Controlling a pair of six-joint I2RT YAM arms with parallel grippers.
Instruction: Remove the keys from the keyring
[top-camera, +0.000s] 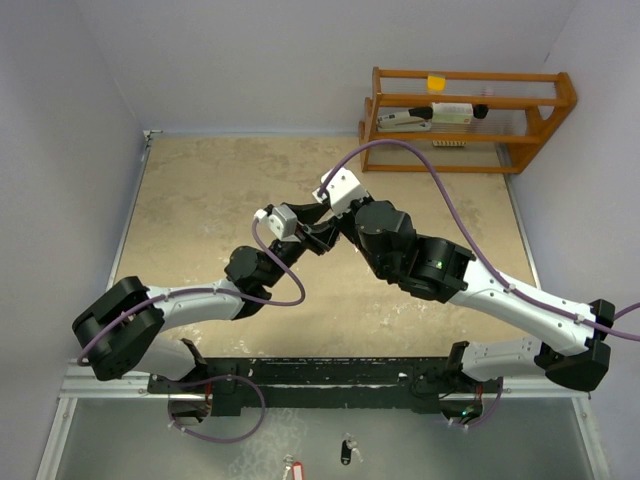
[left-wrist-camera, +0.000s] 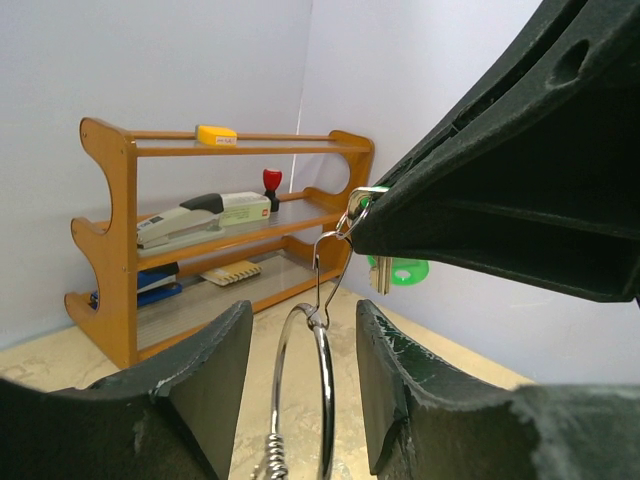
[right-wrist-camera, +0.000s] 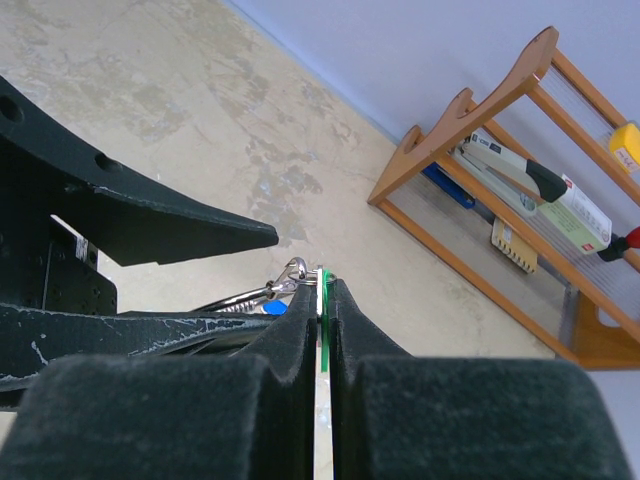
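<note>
- The right gripper (right-wrist-camera: 322, 298) is clenching its jaws tight on the green key (right-wrist-camera: 323, 335). Only a thin green edge is showing in the slit, running 12 to 6 in its own wrist view.
- From the left wrist view, that key's head is poking out under the fingertip at about 5 o'clock. The rest is hidden, so I cannot tell which way its blade is pointing.
- The left gripper (left-wrist-camera: 303, 312) is standing half apart, released, with the keyring (left-wrist-camera: 324, 400) rising between its fingers and a gap showing on either side.
- The keyring's big loop is standing upright, long axis 12 to 6. Its thin wire hook is leading from the top toward 1 o'clock into the right gripper's tip.
- The blue key (right-wrist-camera: 274, 308) is peeking out just beside the right fingers at 9 o'clock, mostly hidden.
- Both grippers are meeting above the middle of the table (top-camera: 200, 200).
- The wooden rack (top-camera: 470, 110) is sitting at 1 o'clock from them, holding a stapler (left-wrist-camera: 200, 215).
</note>
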